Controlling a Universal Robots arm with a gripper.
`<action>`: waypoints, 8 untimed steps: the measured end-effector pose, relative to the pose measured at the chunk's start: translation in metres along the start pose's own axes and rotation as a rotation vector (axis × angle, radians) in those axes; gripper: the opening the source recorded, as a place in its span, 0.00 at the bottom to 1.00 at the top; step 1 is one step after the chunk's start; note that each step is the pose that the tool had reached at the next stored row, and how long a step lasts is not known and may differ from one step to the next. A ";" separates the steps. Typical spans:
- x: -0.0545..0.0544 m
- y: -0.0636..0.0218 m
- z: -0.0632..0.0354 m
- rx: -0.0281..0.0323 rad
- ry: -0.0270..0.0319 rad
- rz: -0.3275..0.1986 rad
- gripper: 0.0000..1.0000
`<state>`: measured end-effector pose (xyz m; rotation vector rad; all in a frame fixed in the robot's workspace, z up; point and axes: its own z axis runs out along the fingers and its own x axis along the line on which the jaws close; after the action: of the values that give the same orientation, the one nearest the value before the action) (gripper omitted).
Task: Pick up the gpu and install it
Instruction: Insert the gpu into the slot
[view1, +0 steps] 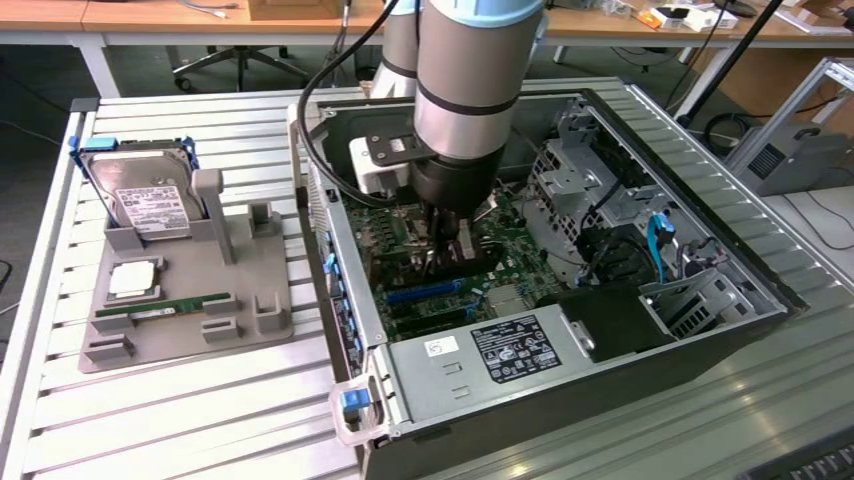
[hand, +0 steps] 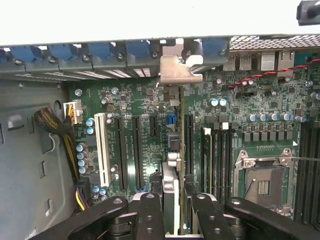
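Wrist view has the gripper (hand: 174, 200) clamped on the gpu (hand: 172, 165), edge-on over the motherboard (hand: 125, 100) slots, bracket (hand: 179, 70) by the rear wall; a slight misalignment could jam the card beside its slot.

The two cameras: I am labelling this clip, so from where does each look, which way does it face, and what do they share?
Exterior view: off the arm, raised, looking down across the slatted table into the open computer case; the arm reaches in.
Wrist view: on the wrist, facing down onto the motherboard; the gripper is clamped on the gpu, held on edge.
Shared: gripper, motherboard, the case's blue clips.
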<state>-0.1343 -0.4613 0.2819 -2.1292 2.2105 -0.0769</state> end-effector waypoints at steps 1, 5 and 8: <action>0.000 0.0004 0.0003 0.0002 0.0017 0.000 0.27; 0.000 0.0007 0.0011 0.0006 0.0142 -0.001 0.27; 0.000 0.0008 0.0017 0.0008 0.0229 -0.002 0.27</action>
<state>-0.1349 -0.4613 0.2801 -2.1410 2.2202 -0.1028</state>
